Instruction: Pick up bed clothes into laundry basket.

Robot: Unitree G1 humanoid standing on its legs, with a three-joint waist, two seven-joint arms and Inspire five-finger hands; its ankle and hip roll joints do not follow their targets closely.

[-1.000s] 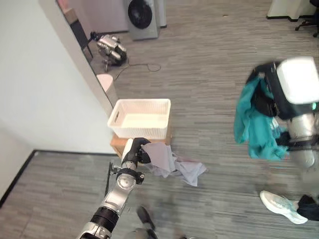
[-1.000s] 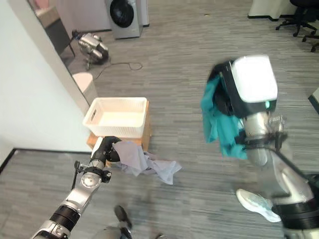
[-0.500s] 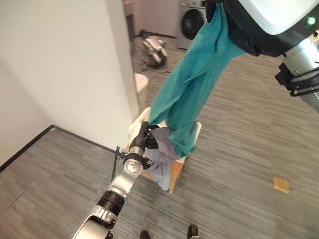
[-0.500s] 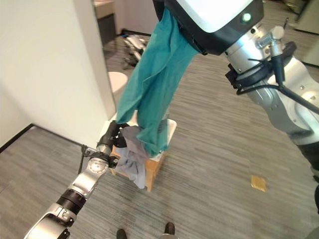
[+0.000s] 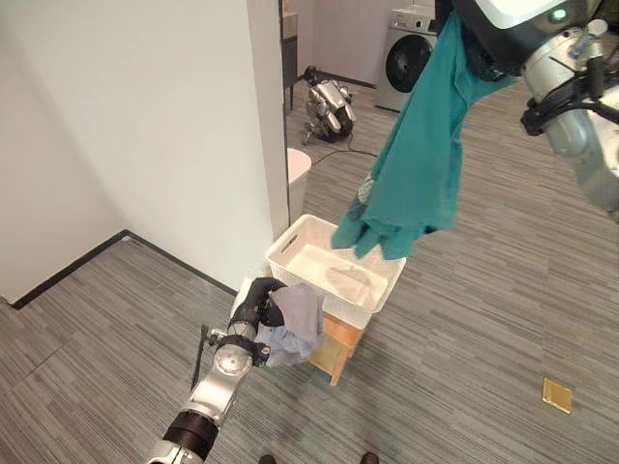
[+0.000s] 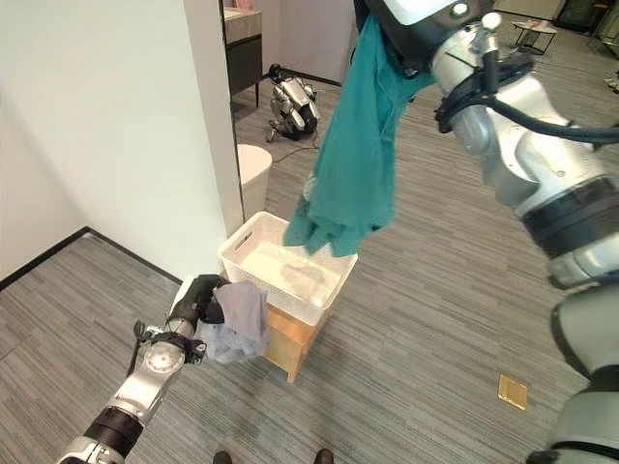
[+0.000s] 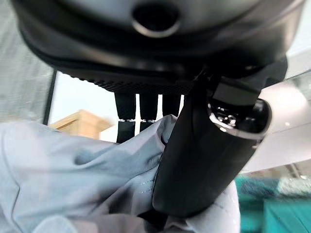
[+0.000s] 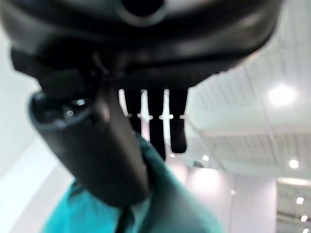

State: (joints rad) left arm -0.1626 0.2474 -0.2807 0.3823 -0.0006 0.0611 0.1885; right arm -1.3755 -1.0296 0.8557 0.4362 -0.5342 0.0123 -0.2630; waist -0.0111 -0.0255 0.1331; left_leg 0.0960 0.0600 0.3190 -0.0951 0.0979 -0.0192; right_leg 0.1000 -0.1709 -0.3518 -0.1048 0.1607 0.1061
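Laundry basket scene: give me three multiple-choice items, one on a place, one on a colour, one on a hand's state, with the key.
1. Where does the white laundry basket stand?
A. on a small wooden stand
B. on a bed
C. on the washing machine

2. What colour is the garment hanging from the right hand?
A. red
B. teal
C. yellow

3. What is the left hand doing?
A. hanging open
B. pressing flat on the wall
C. gripping a grey cloth

Key: 1 A, the wooden stand shows under the basket. 2 B, the teal cloth hangs down with its lower end over the basket. 3 C, fingers and thumb pinch the grey cloth beside the basket's near corner.
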